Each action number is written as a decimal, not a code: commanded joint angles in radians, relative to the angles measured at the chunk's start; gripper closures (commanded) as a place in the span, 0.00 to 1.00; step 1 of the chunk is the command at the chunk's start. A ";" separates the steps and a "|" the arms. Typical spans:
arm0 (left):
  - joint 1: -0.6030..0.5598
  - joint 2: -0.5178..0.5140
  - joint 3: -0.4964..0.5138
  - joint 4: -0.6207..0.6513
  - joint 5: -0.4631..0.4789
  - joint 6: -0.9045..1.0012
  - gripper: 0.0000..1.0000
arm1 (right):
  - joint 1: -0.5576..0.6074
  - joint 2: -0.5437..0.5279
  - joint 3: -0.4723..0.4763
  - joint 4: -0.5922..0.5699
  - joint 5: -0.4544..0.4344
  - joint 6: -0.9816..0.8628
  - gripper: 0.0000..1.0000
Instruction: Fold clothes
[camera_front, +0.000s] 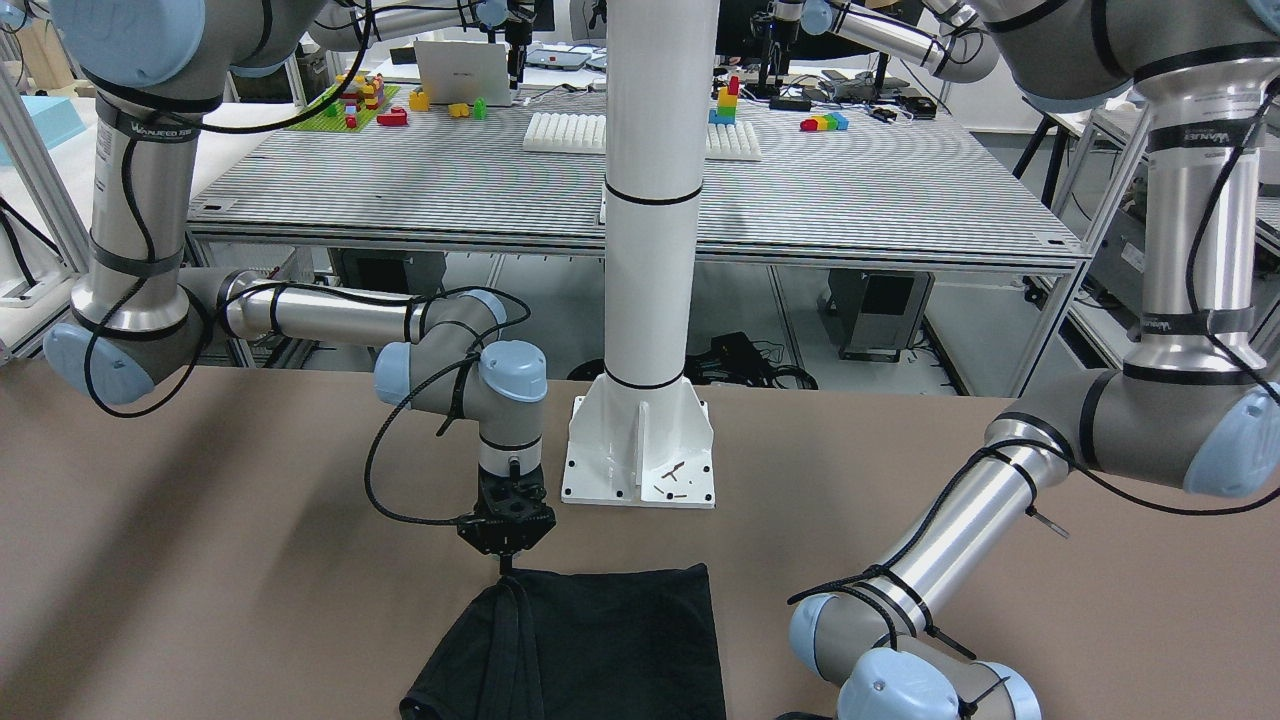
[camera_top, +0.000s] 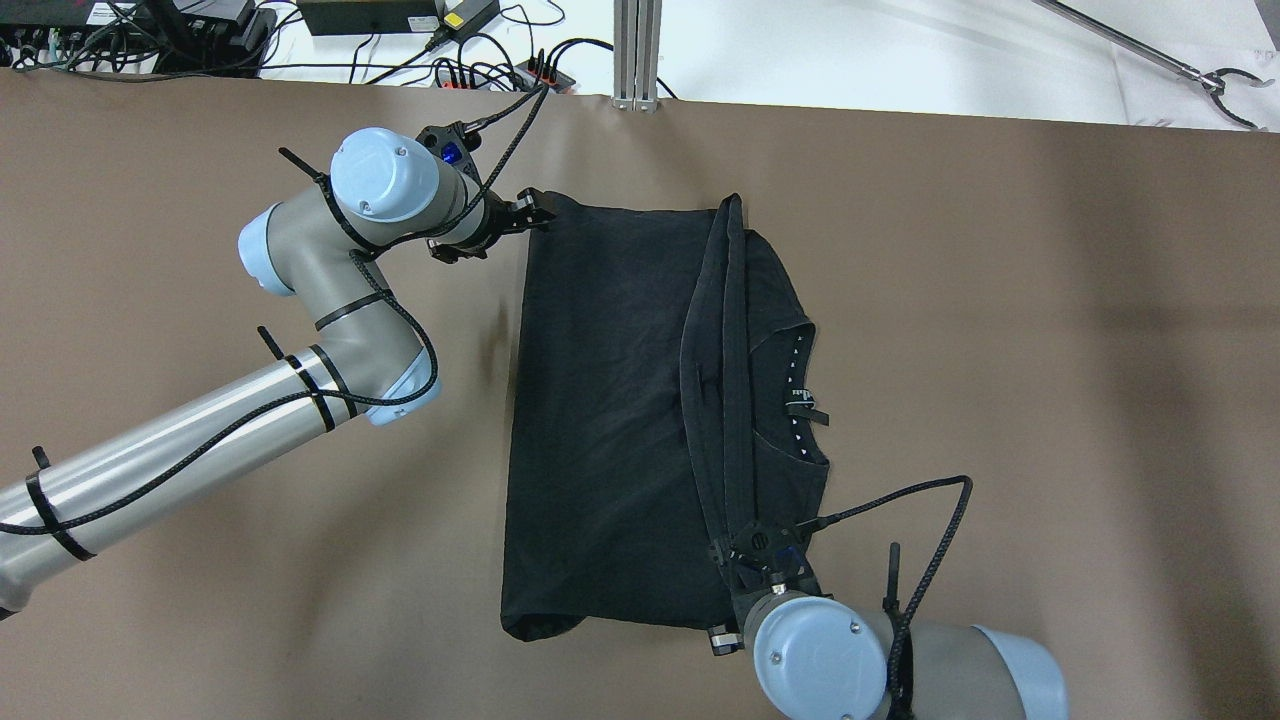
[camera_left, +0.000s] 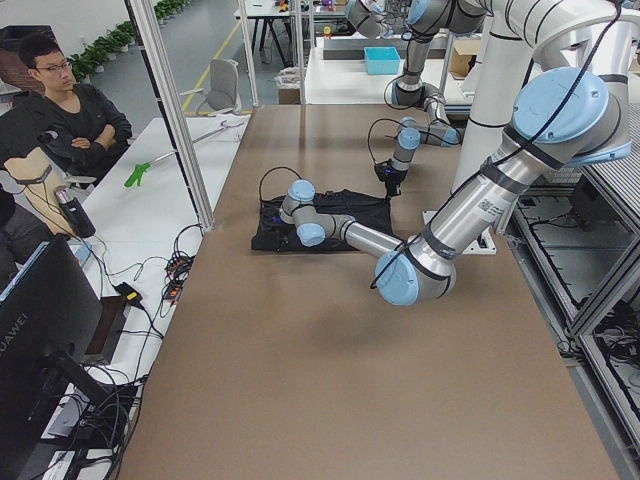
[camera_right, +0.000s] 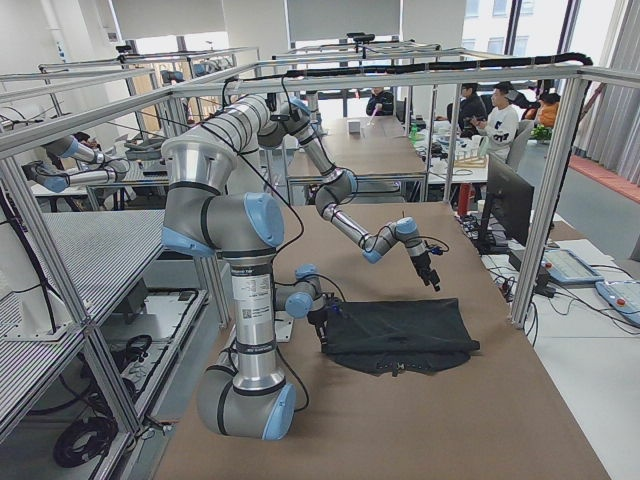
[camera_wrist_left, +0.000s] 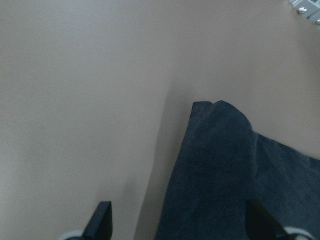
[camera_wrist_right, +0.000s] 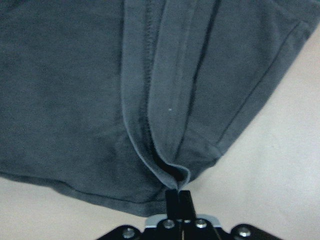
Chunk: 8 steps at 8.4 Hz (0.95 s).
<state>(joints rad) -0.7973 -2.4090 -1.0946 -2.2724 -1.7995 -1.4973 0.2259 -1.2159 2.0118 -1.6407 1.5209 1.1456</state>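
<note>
One fold appears begun: your right gripper (camera_wrist_right: 178, 194) pinches the black garment (camera_top: 600, 400) at its bunched hem, your left gripper (camera_top: 532, 212) hangs spread beside a corner; further folds remain.

HUAWEI on the monitor (camera_left: 25, 330), lettering on an arm band (camera_front: 150, 130) unclear

The left arm (camera_top: 300, 300) reaches in low with its elbow bent; the left gripper (camera_top: 540, 212) has its fingers (camera_wrist_left: 102, 222) spread wide. The right arm (camera_front: 330, 315) turns its wrist (camera_front: 510, 395) straight down, and the right gripper (camera_wrist_right: 178, 194) is pinched tight on a fold of the clothes (camera_wrist_right: 75, 75)
</note>
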 joint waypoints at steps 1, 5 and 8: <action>0.036 0.002 -0.011 -0.001 0.060 -0.038 0.06 | 0.035 -0.114 0.041 0.001 0.027 -0.014 1.00; 0.050 0.004 -0.016 -0.001 0.081 -0.061 0.06 | -0.127 -0.128 0.034 -0.001 -0.050 0.250 0.97; 0.050 0.002 -0.018 0.002 0.078 -0.064 0.06 | -0.084 -0.122 0.074 -0.002 -0.038 0.238 0.36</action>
<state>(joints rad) -0.7477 -2.4063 -1.1113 -2.2731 -1.7216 -1.5590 0.1555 -1.3363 2.0379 -1.6405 1.4923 1.3178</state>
